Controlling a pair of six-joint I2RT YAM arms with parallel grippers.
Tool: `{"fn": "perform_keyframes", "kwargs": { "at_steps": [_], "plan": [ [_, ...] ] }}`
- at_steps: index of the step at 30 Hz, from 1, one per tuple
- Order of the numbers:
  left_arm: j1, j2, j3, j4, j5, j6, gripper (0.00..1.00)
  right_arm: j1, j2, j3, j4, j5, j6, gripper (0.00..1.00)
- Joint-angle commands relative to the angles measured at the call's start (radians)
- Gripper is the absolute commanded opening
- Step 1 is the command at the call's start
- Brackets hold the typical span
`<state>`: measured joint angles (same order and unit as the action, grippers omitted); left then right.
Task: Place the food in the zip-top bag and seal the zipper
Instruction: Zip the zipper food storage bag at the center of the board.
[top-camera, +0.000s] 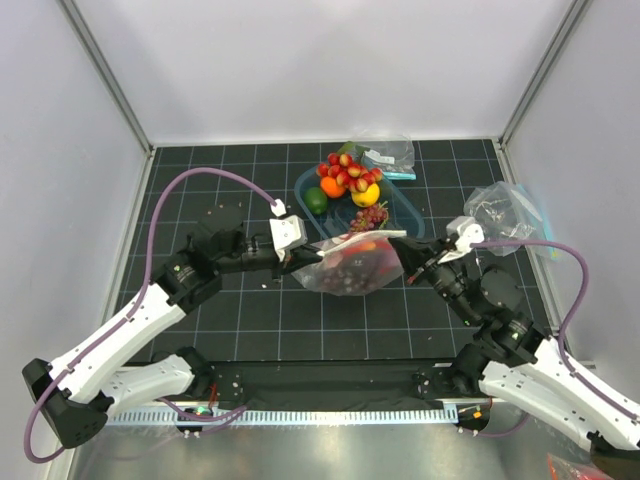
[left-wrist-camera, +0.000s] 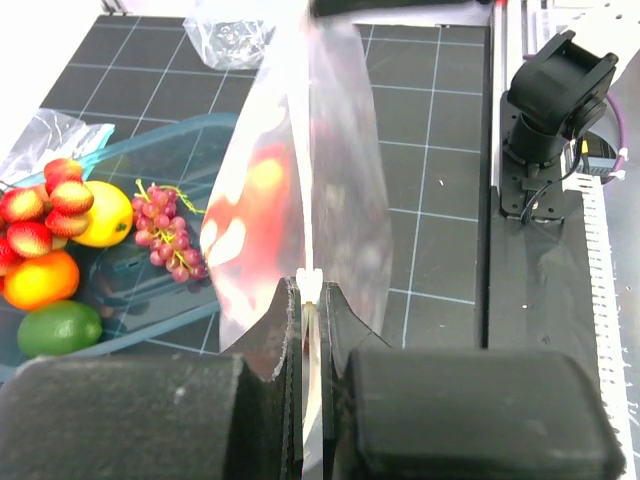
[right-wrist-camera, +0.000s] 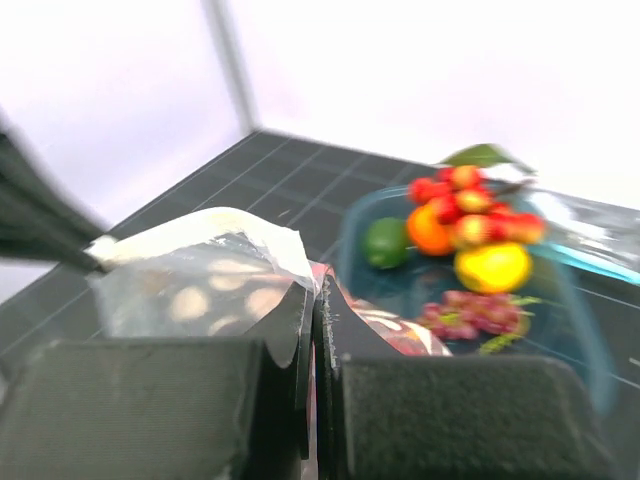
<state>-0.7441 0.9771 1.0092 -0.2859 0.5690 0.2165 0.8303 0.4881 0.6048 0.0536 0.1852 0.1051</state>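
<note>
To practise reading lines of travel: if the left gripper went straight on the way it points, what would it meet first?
The zip-top bag it is shut on: the pouch stretches straight ahead of the left gripper. Beyond that, likely the right gripper holding the far end, though depth is unclear.

Right claw (right-wrist-camera: 313, 300) tight on edge of dotted zip-top bag (right-wrist-camera: 190, 275); blurred fruit (right-wrist-camera: 488, 266) in blue tray (right-wrist-camera: 398, 292) beyond

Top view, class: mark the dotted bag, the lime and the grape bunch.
dotted bag (top-camera: 350, 270): top view, middle of its filled body.
lime (top-camera: 315, 200): top view, centre of its green skin.
grape bunch (top-camera: 370, 216): top view, middle of the cluster.
</note>
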Motion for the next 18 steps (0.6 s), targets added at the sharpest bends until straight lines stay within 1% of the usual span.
{"fn": "perform_keyframes", "kwargs": {
  "at_steps": [1,3,4,7,11,18],
  "plan": [
    [0.012,-0.014,0.002,-0.036,-0.026,0.006,0.0,-0.011,-0.071,-0.007,0.124,0.353,-0.024,0.01],
    [0.011,-0.009,0.002,-0.039,-0.031,0.007,0.0,-0.011,-0.114,-0.03,0.133,0.428,-0.022,0.01],
    [0.011,-0.011,0.002,-0.042,-0.031,0.009,0.0,-0.011,-0.126,-0.037,0.138,0.521,-0.022,0.01],
    [0.011,-0.008,0.005,-0.05,-0.041,0.011,0.0,-0.013,-0.183,-0.071,0.172,0.678,-0.016,0.01],
    [0.012,-0.003,0.006,-0.056,-0.044,0.011,0.0,-0.013,-0.236,-0.131,0.239,0.672,-0.027,0.01],
    [0.012,0.003,0.009,-0.061,-0.077,0.004,0.0,-0.011,-0.151,-0.099,0.212,0.665,-0.021,0.01]
  ]
}}
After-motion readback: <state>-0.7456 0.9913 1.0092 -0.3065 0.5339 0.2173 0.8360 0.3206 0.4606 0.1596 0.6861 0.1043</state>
